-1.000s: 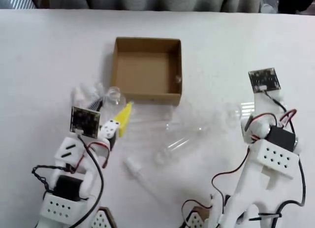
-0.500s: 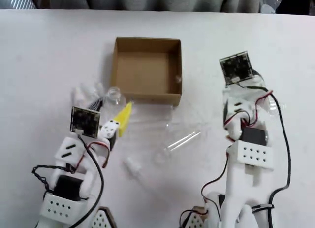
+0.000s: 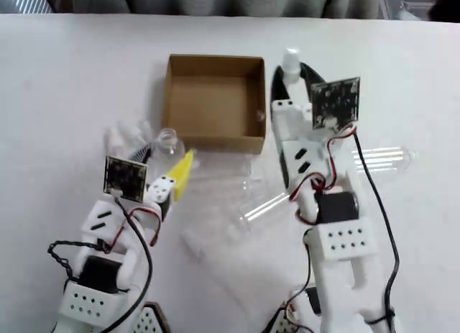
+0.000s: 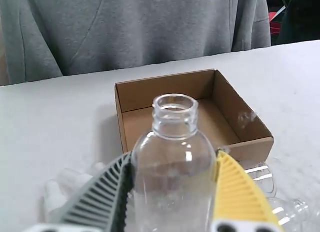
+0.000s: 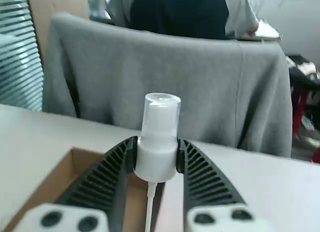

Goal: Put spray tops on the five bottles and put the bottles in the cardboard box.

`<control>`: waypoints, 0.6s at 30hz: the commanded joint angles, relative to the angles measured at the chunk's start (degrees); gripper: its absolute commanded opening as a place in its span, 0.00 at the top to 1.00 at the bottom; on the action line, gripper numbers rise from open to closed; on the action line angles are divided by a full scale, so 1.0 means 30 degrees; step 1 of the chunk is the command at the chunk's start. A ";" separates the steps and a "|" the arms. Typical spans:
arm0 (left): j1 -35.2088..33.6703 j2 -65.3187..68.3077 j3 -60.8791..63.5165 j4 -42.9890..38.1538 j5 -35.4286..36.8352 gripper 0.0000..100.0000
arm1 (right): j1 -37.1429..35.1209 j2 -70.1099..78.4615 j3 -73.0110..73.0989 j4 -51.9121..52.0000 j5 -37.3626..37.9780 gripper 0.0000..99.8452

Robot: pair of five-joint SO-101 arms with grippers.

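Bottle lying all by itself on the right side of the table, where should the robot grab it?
Probably grip the lying bottle around the middle of its body, coming down from above, fingers across its width. It lies flat on the table with both long sides free.

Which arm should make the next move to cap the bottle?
Right, probably: the right gripper holds the spray top by the cardboard box; the left gripper holds the open-necked bottle upright.

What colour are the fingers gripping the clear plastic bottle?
One grey, one yellow, on the left gripper; clearest in the left wrist view.
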 commanded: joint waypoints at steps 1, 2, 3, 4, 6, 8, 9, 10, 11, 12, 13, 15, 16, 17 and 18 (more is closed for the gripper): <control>0.0278 -0.0337 -0.0088 -0.0352 -0.0088 0.95 | -0.1099 -0.1949 -0.1201 -0.0777 -0.1788 0.98; 0.0484 -0.0337 -0.0088 -0.0352 -0.0088 0.95 | -0.1421 -0.2388 -0.1201 -0.0777 -0.2081 0.99; 0.0806 -0.0337 -0.0029 -0.0234 -0.0147 0.95 | -0.1832 -0.2799 -0.1201 -0.0747 -0.2081 0.99; 0.1187 -0.0337 0.0059 0.0029 -0.0205 0.95 | -0.2242 -0.3150 -0.1201 -0.0689 -0.2081 0.99; 0.2125 -0.0337 0.0176 0.0322 -0.0205 0.95 | -0.2916 -0.3971 -0.1201 -0.0659 -0.2081 0.99; 0.2593 -0.0337 0.0176 0.0440 -0.0205 0.95 | -0.3678 -0.4762 -0.1201 -0.0689 -0.2051 0.99; 0.2652 -0.0337 0.0176 0.0440 -0.0205 0.95 | -0.4088 -0.5026 -0.1231 -0.0747 -0.2051 0.99; 0.2652 -0.0337 0.0176 0.0440 -0.0205 0.95 | -0.4469 -0.5231 -0.1377 -0.0689 -0.1963 0.99; 0.2623 -0.0337 0.0176 0.0440 -0.0205 0.95 | -0.4821 -0.5319 -0.1700 -0.0571 -0.1670 0.99; 0.2593 -0.0337 0.0205 0.0440 -0.0205 0.95 | -0.5084 -0.5319 -0.2110 -0.0308 -0.1377 0.99; 0.2623 -0.0337 0.0234 0.0440 -0.0205 0.95 | -0.5319 -0.5319 -0.2696 0.0073 -0.1201 0.99; 0.2623 -0.0337 0.0234 0.0410 -0.0234 0.95 | -0.5905 -0.5319 -0.3956 0.1187 -0.1201 0.99; 0.2593 -0.0337 0.0205 0.0410 -0.0234 0.95 | -0.6256 -0.5319 -0.4454 0.1773 -0.1201 0.99; 0.2564 -0.0337 0.0205 0.0410 -0.0234 0.95 | -0.6608 -0.5319 -0.4864 0.2271 -0.1201 0.99; 0.2564 -0.0337 0.0205 0.0410 -0.0234 0.95 | -0.7018 -0.5319 -0.5216 0.2652 -0.1172 0.99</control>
